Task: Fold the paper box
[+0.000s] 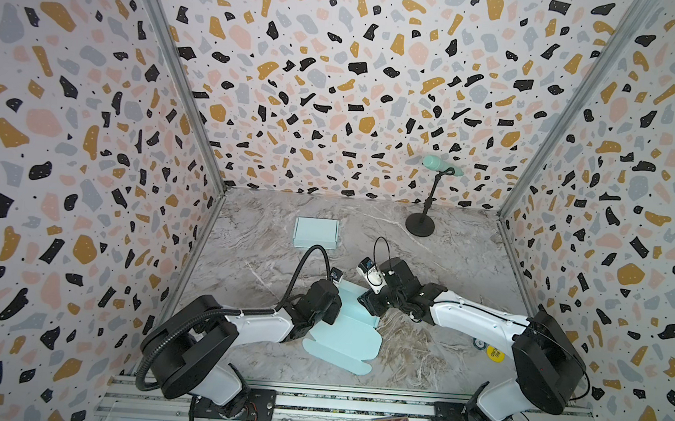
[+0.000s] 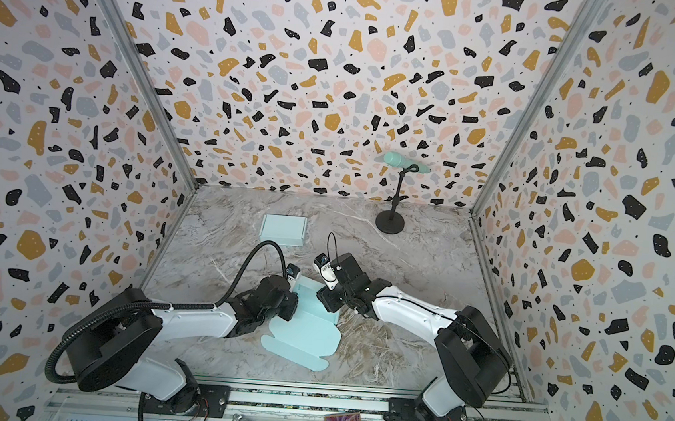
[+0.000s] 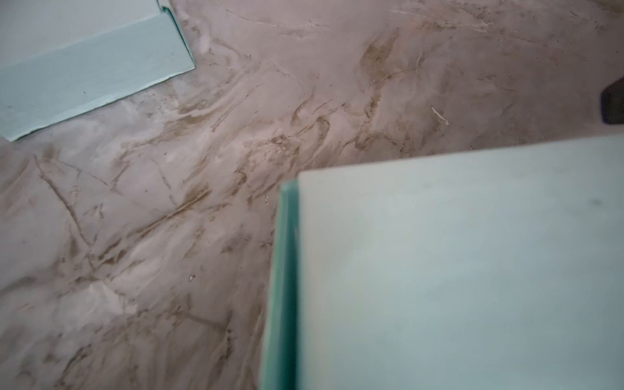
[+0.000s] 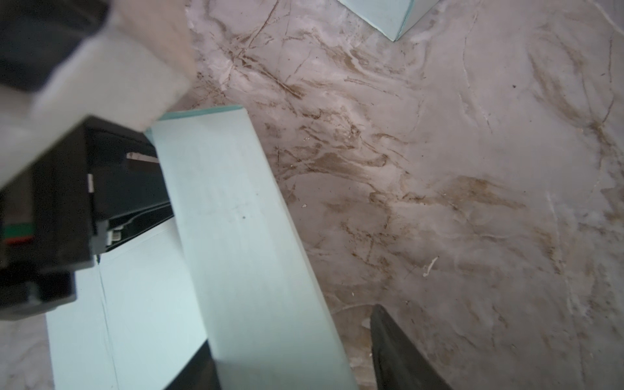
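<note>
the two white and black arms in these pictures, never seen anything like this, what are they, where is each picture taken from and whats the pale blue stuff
They are two robot arms fixed at the near edge of a marble-patterned table, each ending in a two-fingered gripper. The two wide pictures come from one overhead camera with two eyes, so they look nearly alike. The two close-ups come from small cameras on the arms' wrists. On the table lies a pale blue paper box sheet, mostly flat; farther back sit a folded box and a mint object on a black stand. One flap of the sheet stands raised. The left gripper appears to pinch its edge. The right gripper has its fingers open on either side of the flap, not gripping it.
</note>
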### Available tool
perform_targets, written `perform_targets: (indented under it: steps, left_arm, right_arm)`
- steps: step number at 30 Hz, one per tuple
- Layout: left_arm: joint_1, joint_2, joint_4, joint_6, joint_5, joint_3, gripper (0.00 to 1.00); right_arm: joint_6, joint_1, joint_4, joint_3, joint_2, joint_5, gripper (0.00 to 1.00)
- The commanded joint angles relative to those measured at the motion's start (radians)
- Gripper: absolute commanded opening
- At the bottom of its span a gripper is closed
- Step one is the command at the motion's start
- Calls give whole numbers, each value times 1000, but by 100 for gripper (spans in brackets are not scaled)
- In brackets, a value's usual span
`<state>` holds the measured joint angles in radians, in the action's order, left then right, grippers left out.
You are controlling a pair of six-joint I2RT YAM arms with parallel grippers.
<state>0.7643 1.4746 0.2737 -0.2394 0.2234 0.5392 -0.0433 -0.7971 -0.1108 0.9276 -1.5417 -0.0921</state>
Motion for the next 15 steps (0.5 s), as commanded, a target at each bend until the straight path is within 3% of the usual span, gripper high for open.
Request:
perform_targets:
  steps: [1,9,15]
  left_arm:
    - [4,2,64,7,16,-1,15]
    - [-14,46,149,43,3,-15,13]
    - [-28,48,200,42,-20,-31,13]
  right_arm:
    - [-26,-12,-2,6,14,-14,55]
    - [-121,-115,26,-33,37,-84,50]
    - [-155,-141,39,-70,55,-72,49]
